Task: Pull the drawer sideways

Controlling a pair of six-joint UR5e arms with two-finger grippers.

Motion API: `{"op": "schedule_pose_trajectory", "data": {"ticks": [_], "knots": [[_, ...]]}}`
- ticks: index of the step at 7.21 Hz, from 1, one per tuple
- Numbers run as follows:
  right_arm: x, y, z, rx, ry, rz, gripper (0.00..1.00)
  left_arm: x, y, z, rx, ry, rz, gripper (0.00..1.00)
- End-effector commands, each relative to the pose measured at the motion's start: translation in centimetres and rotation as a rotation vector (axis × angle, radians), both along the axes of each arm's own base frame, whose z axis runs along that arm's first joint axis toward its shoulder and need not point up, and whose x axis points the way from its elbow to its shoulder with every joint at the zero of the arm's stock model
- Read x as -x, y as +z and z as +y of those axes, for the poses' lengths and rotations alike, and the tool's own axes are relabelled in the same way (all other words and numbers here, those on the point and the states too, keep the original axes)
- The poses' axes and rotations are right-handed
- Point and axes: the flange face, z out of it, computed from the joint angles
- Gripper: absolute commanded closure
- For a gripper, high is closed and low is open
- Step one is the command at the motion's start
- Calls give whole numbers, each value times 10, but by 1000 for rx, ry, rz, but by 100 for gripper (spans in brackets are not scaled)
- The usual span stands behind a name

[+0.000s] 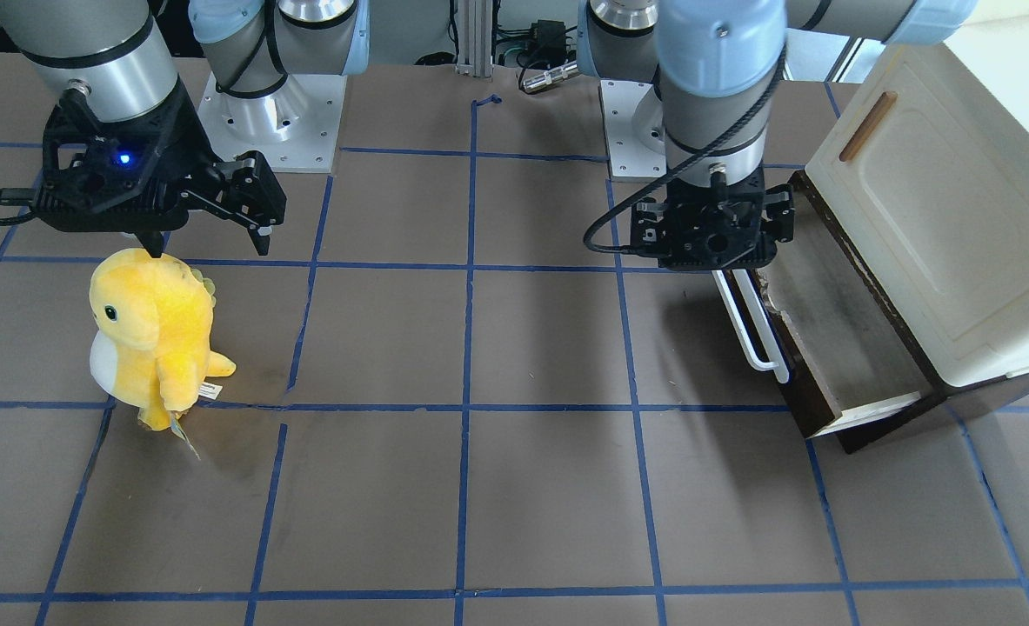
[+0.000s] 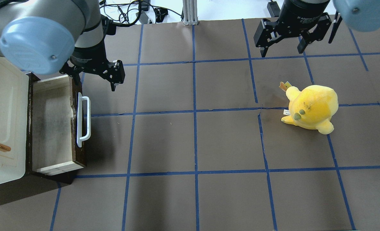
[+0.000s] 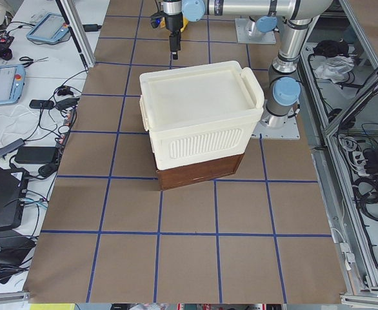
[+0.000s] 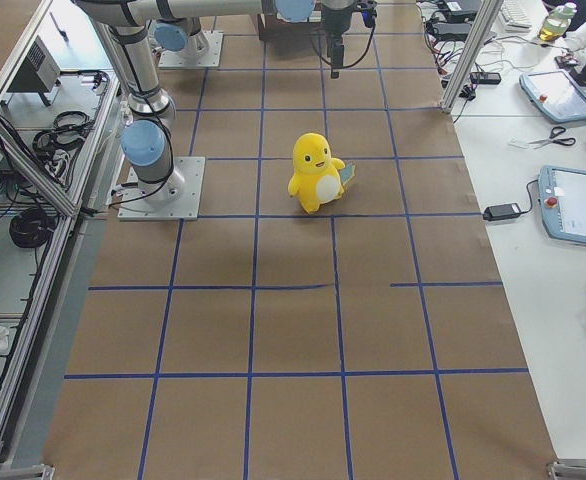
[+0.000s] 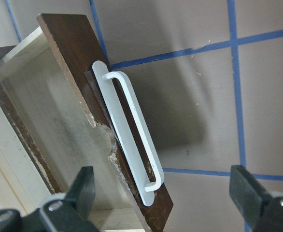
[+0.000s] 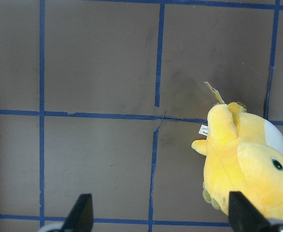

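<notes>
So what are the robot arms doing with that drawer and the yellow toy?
The drawer is pulled out of its cabinet, empty inside. The left gripper hangs open near one end of its white handle, gripping nothing. The right gripper hangs open too, near the yellow plush dinosaur standing on the table, not touching it.

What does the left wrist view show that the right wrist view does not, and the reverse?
Only the left wrist view: the open drawer, its white handle and chipped front edge. Only the right wrist view: the yellow plush toy. Both: the brown table with blue tape lines, and an open pincer at the bottom, the left pincer or the right pincer.
</notes>
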Motion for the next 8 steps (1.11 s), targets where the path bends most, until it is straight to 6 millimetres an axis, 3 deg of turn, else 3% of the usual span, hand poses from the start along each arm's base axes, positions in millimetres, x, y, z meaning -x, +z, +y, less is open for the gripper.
{"op": "schedule_pose_trajectory", "data": {"ticks": [1, 2, 4, 8], "knots": [[0, 0, 0, 0, 2, 0, 0, -18, 14, 1, 22, 67, 160, 0], [0, 0, 0, 0, 0, 0, 0, -15, 18, 1, 37, 60, 160, 0], [0, 0, 0, 0, 0, 0, 0, -7, 40, 24, 81, 38, 164, 0], [0, 0, 0, 0, 0, 0, 0, -6, 41, 23, 95, 37, 165, 0]]}}
